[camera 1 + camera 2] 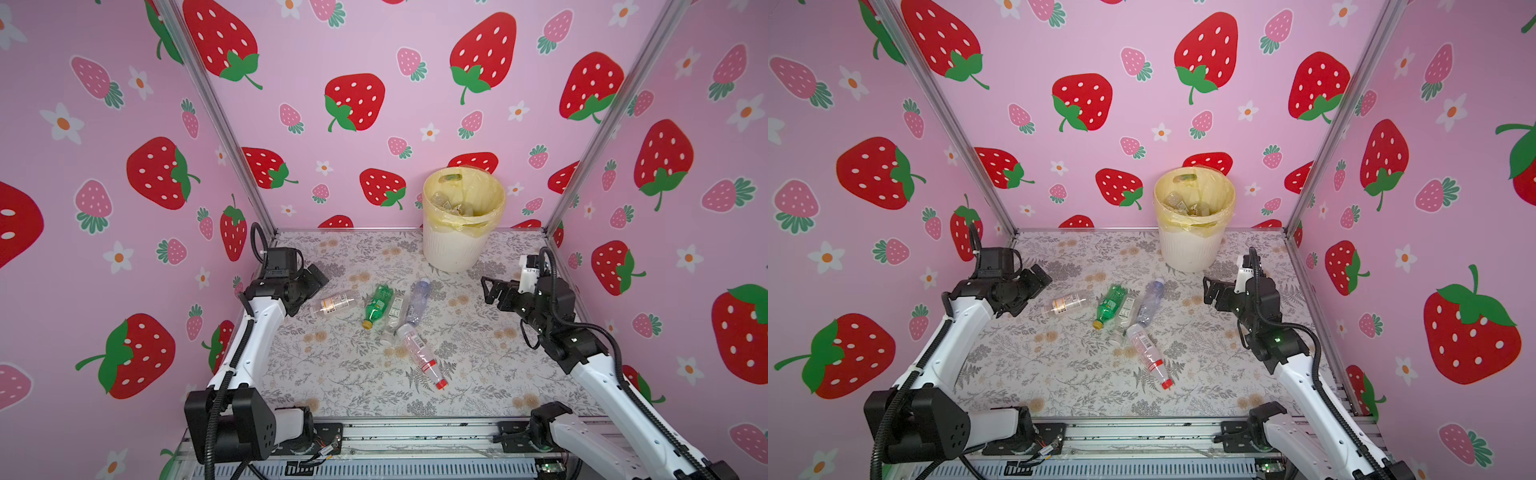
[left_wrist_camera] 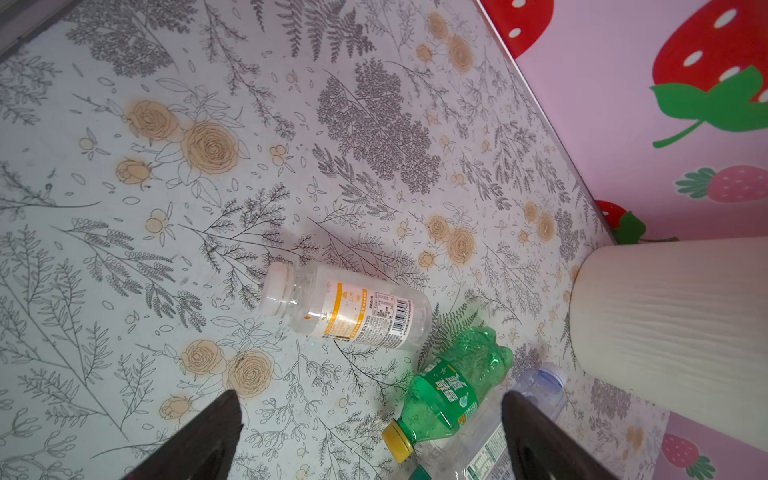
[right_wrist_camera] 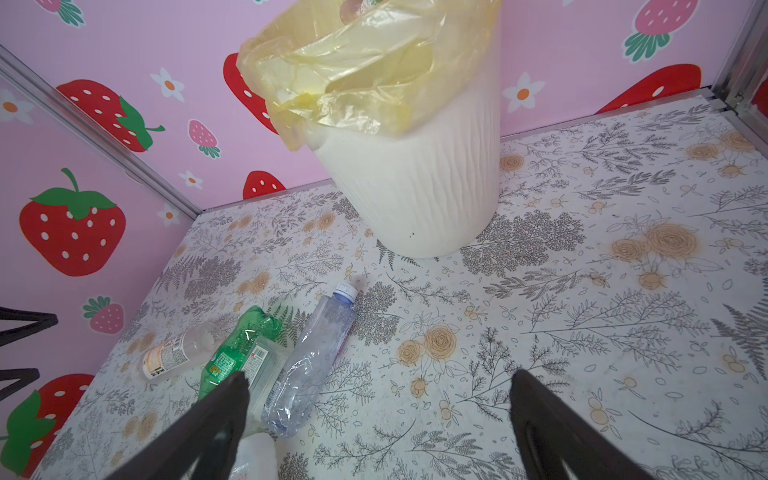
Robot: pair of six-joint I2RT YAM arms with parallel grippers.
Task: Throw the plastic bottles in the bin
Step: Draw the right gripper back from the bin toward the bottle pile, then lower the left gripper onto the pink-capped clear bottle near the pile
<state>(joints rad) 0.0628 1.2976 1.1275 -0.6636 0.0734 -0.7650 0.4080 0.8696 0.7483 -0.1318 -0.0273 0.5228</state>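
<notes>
Strawberry-print walls (image 1: 374, 62) enclose a floral table (image 1: 332, 374) bearing the bin (image 1: 451, 249). Plastic bottles (image 1: 378, 305) lie loose just in front of it. The left gripper (image 2: 370, 399) and right gripper (image 3: 379, 377) gape wide, holding nothing.

Two matching arms, white shells between chunky black joint housings. On the left arm (image 1: 257, 328), a black corrugated cable (image 1: 221, 390) runs along the shell, cinched by white zip ties, and small holes dot its black shoulder block (image 1: 237, 424). The right arm (image 1: 602, 374) carries the same hose, plus a tiny green light (image 1: 1277, 339). The left gripper (image 2: 370, 395) shows dark, wedge-shaped fingers (image 2: 199, 440).
</notes>
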